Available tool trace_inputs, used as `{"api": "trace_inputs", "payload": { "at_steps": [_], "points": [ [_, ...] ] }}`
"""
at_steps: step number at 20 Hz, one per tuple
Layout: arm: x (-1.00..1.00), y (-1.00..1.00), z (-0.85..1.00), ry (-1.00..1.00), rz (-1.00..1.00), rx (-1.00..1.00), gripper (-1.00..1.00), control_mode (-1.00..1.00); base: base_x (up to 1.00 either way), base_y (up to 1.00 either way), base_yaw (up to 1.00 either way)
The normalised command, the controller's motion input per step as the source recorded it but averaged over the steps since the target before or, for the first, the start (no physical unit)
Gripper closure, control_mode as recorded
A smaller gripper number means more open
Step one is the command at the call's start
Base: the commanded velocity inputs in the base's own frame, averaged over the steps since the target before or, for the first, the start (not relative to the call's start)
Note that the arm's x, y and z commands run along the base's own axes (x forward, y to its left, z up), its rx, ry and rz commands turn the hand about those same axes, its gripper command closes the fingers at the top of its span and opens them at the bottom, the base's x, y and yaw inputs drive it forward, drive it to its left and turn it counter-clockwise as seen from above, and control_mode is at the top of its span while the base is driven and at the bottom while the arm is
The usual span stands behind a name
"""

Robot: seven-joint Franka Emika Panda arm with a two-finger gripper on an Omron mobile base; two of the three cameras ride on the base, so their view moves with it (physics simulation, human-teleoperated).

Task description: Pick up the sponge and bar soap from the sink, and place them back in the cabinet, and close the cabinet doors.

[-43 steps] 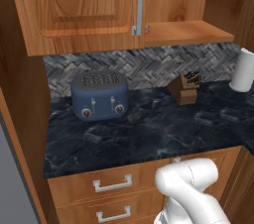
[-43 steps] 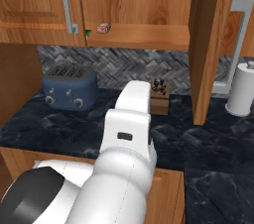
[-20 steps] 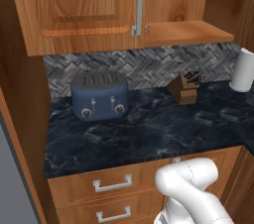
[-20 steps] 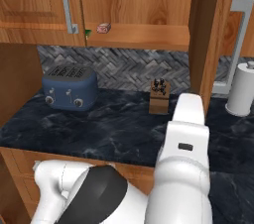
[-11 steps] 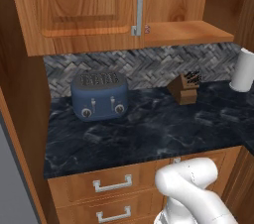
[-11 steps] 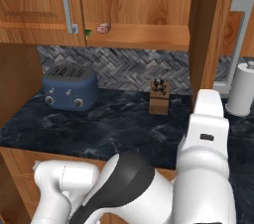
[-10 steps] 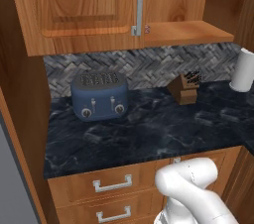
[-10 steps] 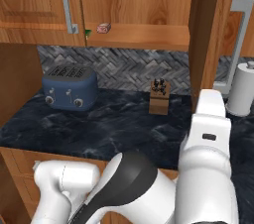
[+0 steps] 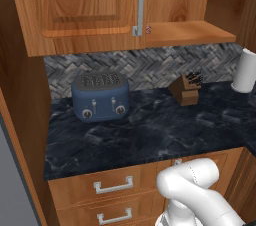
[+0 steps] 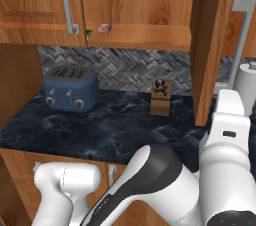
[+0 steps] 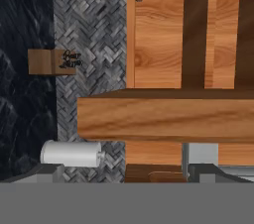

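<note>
Bar soap [image 10: 105, 28] on cabinet [image 10: 150, 37] shelf, sponge [image 10: 88, 33] seemingly beside.

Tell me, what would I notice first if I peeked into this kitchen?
Probably the big white robot arm bending up in front of the dark marble counter. Next, the blue toaster against the herringbone wall, with a knife block to its right. Up above, a wooden cabinet door stands open, and a small pinkish bar soap sits on the cabinet shelf.
</note>
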Motion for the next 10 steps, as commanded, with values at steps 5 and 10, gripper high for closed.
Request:
{"api": "trace_inputs", "payload": {
  "at_steps": [5, 10],
  "points": [
    [0.31, -0.24, -0.1, 0.0, 0.0, 0.0, -1.0, -1.0, 0.0, 0.0, 0.0],
    [0.39, -0.18, -0.1, 0.0, 0.0, 0.0, -1.0, -1.0, 0.0, 0.0, 0.0]
  ]
}}
